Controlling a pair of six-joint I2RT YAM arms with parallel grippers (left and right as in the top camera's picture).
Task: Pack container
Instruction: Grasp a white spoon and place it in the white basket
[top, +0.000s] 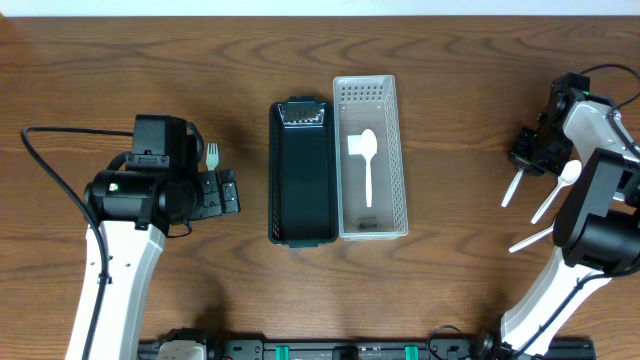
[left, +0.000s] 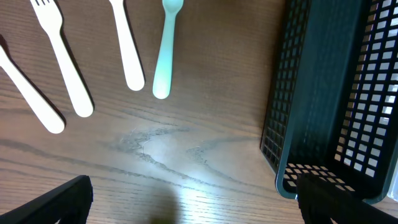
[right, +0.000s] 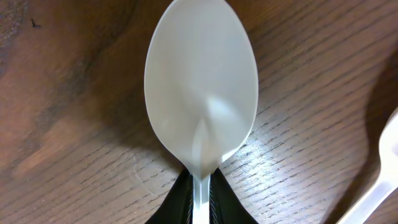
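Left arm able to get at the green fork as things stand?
Probably yes. The left gripper is open and empty, the green fork lies flat on bare table just ahead, with a gap to the white utensil beside it and the black basket apart.

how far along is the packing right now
Early. Done: one white spoon lies in the white basket. In hand: the right end effector is shut on a second spoon. Left to do: the black basket looks empty, the open left end effector holds nothing, and white forks, a mint utensil and white utensils lie on the table.
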